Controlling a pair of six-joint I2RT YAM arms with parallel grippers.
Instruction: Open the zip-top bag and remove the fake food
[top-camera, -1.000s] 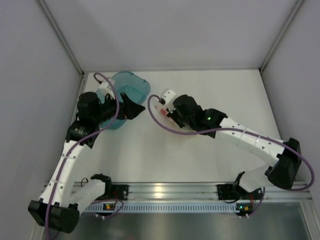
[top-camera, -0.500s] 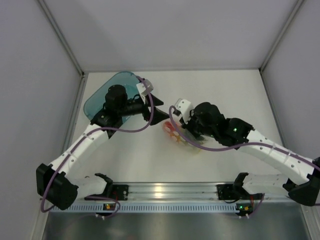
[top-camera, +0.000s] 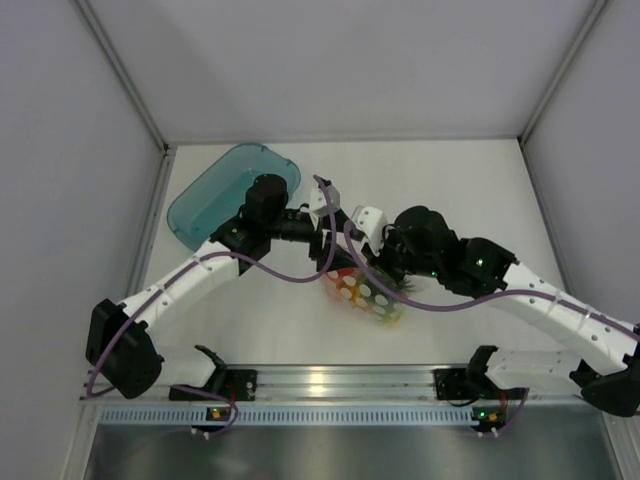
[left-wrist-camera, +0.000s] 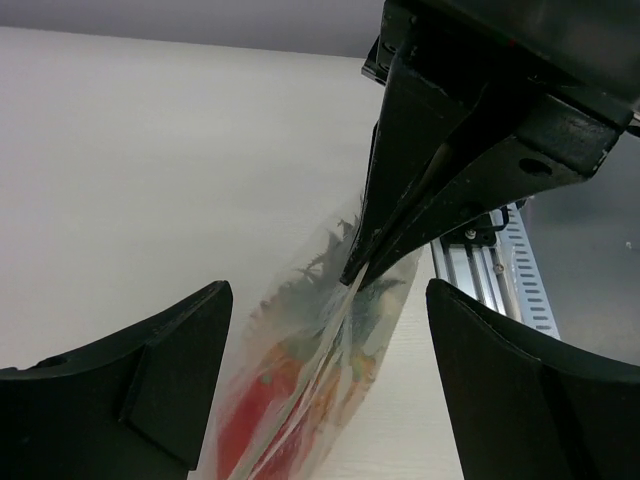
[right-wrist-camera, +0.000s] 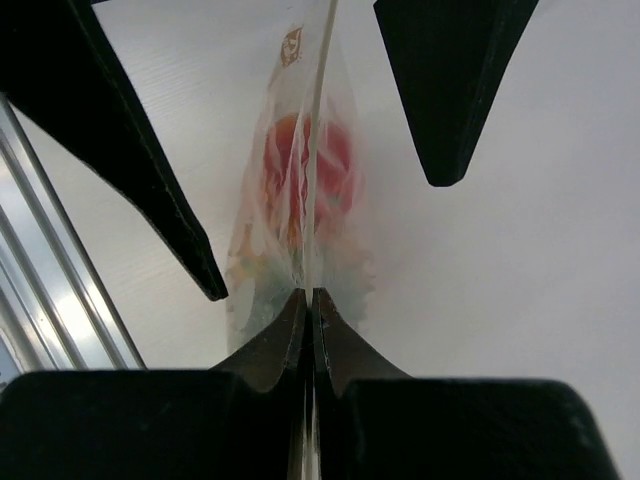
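My right gripper (right-wrist-camera: 308, 295) is clamped shut on the top edge of the clear, crinkly zip-top plastic bag (right-wrist-camera: 305, 200). The pouch runs straight away from those fingertips, edge-on to the wrist camera. The red and orange are part of a pineapple print on it, beyond the pinch.

My left gripper (left-wrist-camera: 328, 300) is spread wide and touches nothing, with one finger on each side of the bag. In the left wrist view the bag's edge lies as a thin line down the gap between the fingers, slightly nearer the right-hand one. The right gripper's pinch sits just ahead of the left fingertips.

As I judge it, the next move turns on that alignment. The left must close on one lip only, beside the pinch. I cannot tell from here whether the zip strip is parted.
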